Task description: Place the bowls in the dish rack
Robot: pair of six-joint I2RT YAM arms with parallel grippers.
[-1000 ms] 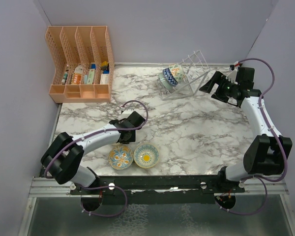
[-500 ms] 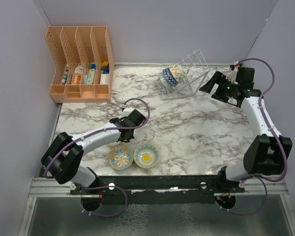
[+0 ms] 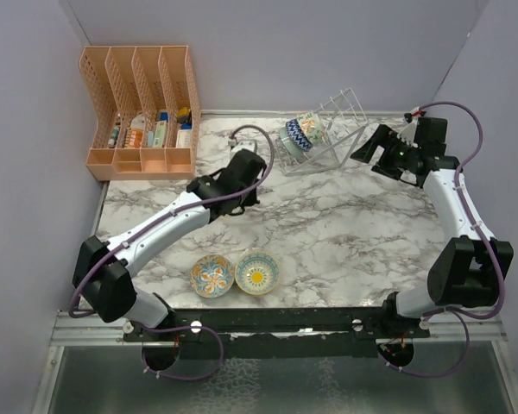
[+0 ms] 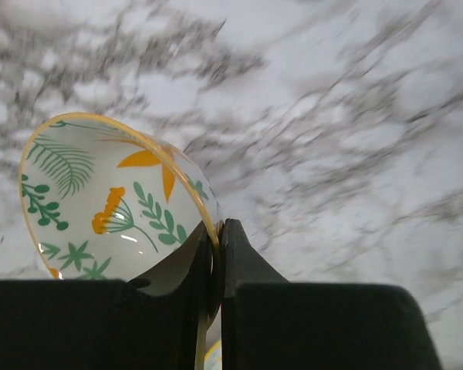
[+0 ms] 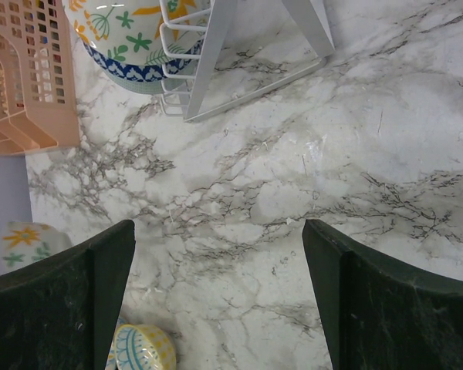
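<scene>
Left arm (image 3: 164, 228) stretches out over mid-table, left gripper (image 4: 216, 235) pinched tight on a bowl (image 4: 100, 200) rim — right arm (image 3: 453, 194) extends far, right gripper (image 5: 218, 230) spread wide.

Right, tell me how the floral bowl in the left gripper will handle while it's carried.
The floral bowl looks glazed and glossy, so it may slip. The left gripper pinches only its thin rim, so it could swing or pivot. It seems rigid ceramic, probably chipping if knocked on the dish rack.
</scene>
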